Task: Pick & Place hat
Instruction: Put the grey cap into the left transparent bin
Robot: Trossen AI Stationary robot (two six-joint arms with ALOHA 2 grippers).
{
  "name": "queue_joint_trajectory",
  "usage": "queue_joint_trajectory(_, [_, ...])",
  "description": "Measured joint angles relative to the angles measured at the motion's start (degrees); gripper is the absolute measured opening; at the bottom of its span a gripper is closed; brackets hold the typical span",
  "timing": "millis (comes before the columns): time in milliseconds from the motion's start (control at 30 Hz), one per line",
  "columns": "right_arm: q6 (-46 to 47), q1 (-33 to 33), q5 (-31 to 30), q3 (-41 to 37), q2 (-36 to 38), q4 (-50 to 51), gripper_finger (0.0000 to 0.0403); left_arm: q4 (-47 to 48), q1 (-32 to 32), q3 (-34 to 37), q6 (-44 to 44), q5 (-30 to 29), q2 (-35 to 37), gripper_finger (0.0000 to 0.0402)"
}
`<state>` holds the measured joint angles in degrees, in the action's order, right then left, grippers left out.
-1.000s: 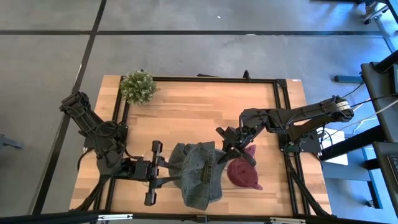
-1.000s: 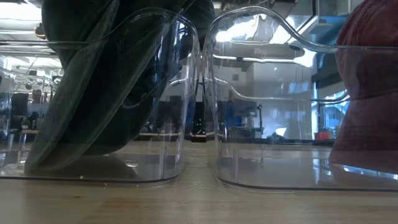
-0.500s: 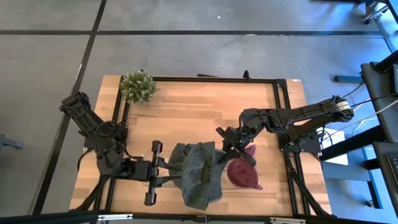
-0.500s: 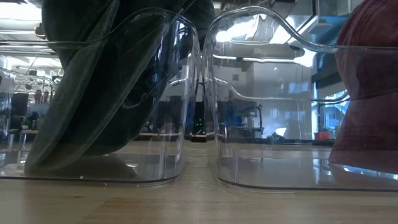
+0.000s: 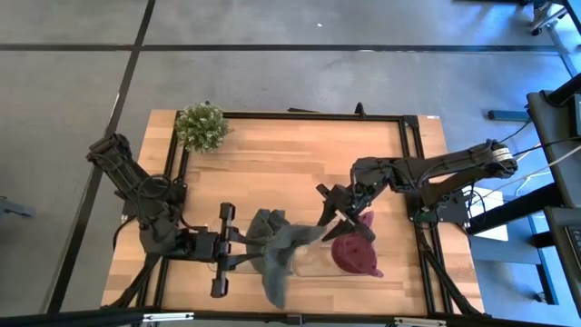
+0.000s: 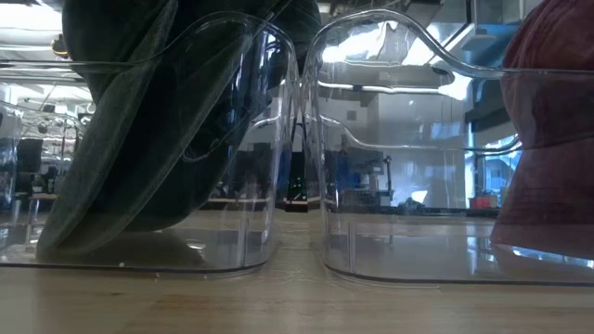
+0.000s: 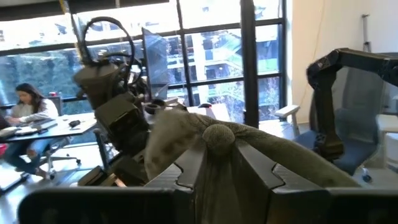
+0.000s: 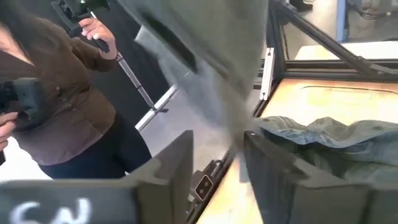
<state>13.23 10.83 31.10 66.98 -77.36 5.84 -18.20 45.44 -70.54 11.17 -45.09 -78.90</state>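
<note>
Between two pincers [image 5: 238, 248] [image 5: 332, 218] (only the left pinching it), one grey hat [image 5: 280, 247]; one maroon hat [image 5: 354, 253] nearby

The grey hat [image 5: 277, 250] is soft matt cloth (denim-like weave), the red hat [image 5: 354, 254] matt fabric; the bins [image 6: 390, 148] are clear glossy plastic on a smooth wooden tabletop [image 5: 290, 154]

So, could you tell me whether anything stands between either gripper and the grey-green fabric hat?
Nothing visible does: the left gripper still grips the grey-green fabric hat and the right gripper has just released it, leaving it hanging over the clear plastic bins.
</note>
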Motion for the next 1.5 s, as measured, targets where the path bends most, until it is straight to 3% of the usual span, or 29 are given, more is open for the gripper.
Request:
queue_joint_trajectory(267, [0.0, -1.9, -2.6, 0.0, 6.2, 5.6, 0.0192, -0.1, 1.7, 0.0, 0.6, -4.6, 3.9, 0.0063])
queue_joint_trajectory(500, [-0.3, -2.1, -6.1, 0.0, 9.9, 7.3, 0.0193, 6.1, 7.4, 0.0, -0.6, -20.0, 7.4, 0.0063])
queue_joint_trajectory(733, [-0.3, -2.1, -6.3, 0.0, 9.4, 7.3, 0.0193, 10.9, 11.9, 0.0, -5.1, -25.4, 7.4, 0.0063])
queue_joint_trajectory(933, [-0.2, -2.1, -11.7, 0.0, 9.0, 7.4, 0.0193, 19.4, 13.5, 0.0, -13.2, -26.6, 7.4, 0.0063])
queue_joint_trajectory(1233, [0.2, -2.1, -14.6, 0.0, 9.0, 7.2, 0.0193, 45.3, 13.4, 0.0, -37.5, -26.8, 6.9, 0.0063])
queue_joint_trajectory(1500, [3.2, -2.1, -19.9, 0.0, 9.0, 7.3, 0.0193, 57.0, 13.3, 0.0, -50.4, -21.5, 6.2, 0.0063])
